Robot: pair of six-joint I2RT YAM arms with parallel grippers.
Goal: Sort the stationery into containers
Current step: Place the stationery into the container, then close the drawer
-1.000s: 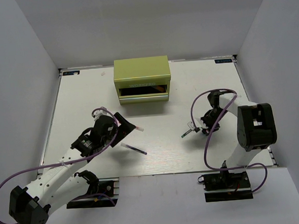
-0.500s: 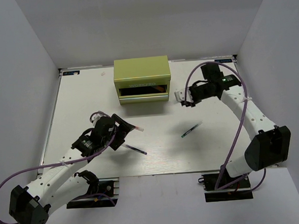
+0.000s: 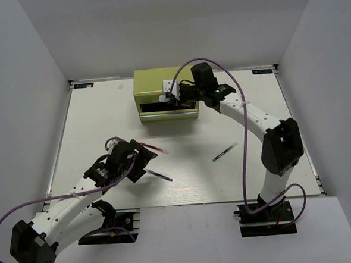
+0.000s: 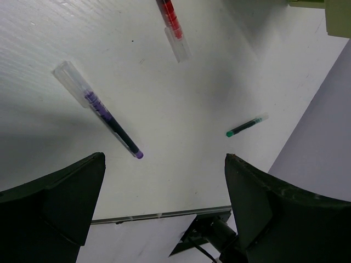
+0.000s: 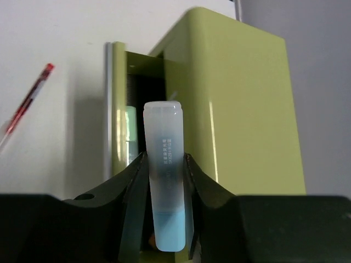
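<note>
My right gripper [image 3: 172,91] is shut on the stubby light-blue marker [image 5: 164,175] and holds it over the front of the olive-green chest [image 3: 165,81], above its open drawer [image 3: 167,112]. In the right wrist view the drawer's pale front [image 5: 108,109] stands out from the chest [image 5: 236,109], and a mint-green marker [image 5: 130,126] lies inside. My left gripper [image 3: 140,163] is open and empty, above the table near the red pen [image 3: 155,148] and the purple pen [image 3: 159,175]. The left wrist view shows the purple pen [image 4: 98,109], the red pen [image 4: 173,24] and the green pen [image 4: 245,126].
The green pen [image 3: 224,152] lies alone on the table right of centre. White walls enclose the table on three sides. The table's near edge [image 4: 159,216] runs just below the left fingers. The red pen [image 5: 30,98] lies in front of the drawer.
My right arm has swung from the table's right side to the chest front, carrying the light-blue marker. My left gripper has drawn back a little toward the near edge.
</note>
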